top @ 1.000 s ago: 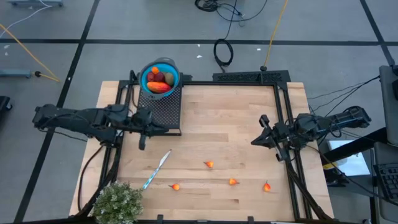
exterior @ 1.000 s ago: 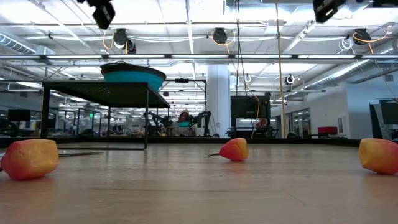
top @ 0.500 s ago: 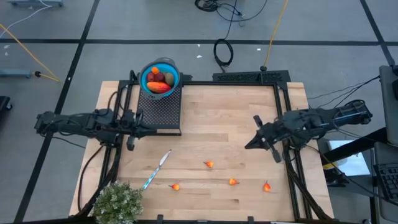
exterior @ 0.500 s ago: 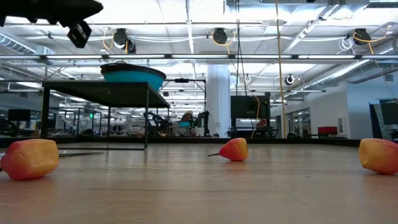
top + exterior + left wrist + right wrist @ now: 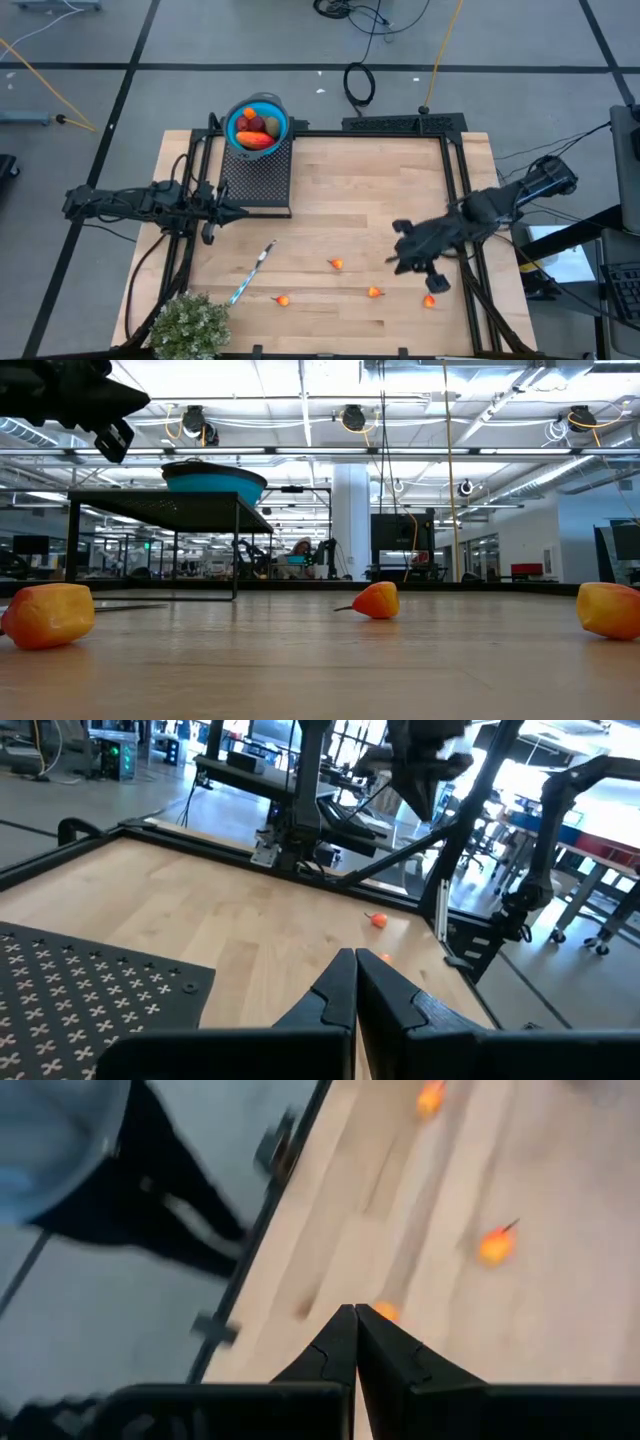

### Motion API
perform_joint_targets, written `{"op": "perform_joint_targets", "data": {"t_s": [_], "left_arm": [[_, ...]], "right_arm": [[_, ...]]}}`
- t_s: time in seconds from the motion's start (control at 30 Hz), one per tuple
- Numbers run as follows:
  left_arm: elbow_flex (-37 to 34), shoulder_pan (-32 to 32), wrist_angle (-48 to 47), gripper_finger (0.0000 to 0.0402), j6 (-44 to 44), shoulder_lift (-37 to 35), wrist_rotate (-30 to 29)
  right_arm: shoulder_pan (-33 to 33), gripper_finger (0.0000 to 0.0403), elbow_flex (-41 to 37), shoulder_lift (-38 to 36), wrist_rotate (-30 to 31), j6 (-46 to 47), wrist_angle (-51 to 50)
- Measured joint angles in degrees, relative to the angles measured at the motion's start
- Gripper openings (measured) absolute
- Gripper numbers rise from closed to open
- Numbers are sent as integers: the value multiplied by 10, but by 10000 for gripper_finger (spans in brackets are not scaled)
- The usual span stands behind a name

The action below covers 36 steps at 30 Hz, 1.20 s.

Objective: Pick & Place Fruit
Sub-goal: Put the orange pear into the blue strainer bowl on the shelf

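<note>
A wooden table (image 5: 340, 190) has a black frame around it. At its far left corner a blue bowl (image 5: 258, 124) sits on a black mesh stand (image 5: 258, 175). In the bowl there is a long red-orange fruit (image 5: 256, 141), a dark red ball (image 5: 251, 124) and an olive-brown oval (image 5: 272, 125).

Four tiny orange fruits lie on the near part of the table, well apart from the bowl. One (image 5: 336, 264) lies near the middle, one (image 5: 283, 299) lies closer to the plant, one (image 5: 373, 292) lies to the right of the middle, and the last one (image 5: 429, 299) lies farthest right. In the low view three of them show as big orange lumps on the wood — one at the left (image 5: 47, 614), one in the middle (image 5: 376, 600), one at the right edge (image 5: 608, 608).

The left gripper (image 5: 238, 211) hangs by the front of the mesh stand, over the left side of the table. Its fingers are pressed together and it holds nothing.

The right gripper (image 5: 392, 259) hangs over the right part of the table, near the two right-hand orange fruits. Its fingers are also pressed together — nothing is between them.

A slim blue-handled knife (image 5: 252, 272) lies tilted on the wood, between the left gripper and the bushy green plant (image 5: 188, 325) at the near left corner
</note>
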Motion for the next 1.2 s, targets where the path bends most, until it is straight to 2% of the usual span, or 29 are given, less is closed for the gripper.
{"op": "perform_joint_targets", "data": {"t_s": [0.3,0.47,0.77,1.0,1.2], "left_arm": [[-1,0,2,11,12,0,25],[-1,0,2,2,10,0,49],[-1,0,17,18,16,0,65],[-1,0,16,19,3,1,65],[-1,0,34,19,-4,1,65]], "right_arm": [[66,0,6,102,-115,71,-81],[106,0,5,137,-129,69,-112],[151,0,-6,173,-112,-63,-170],[155,0,-50,173,-113,-143,-165],[155,3,-85,173,-113,-196,-118]]}}
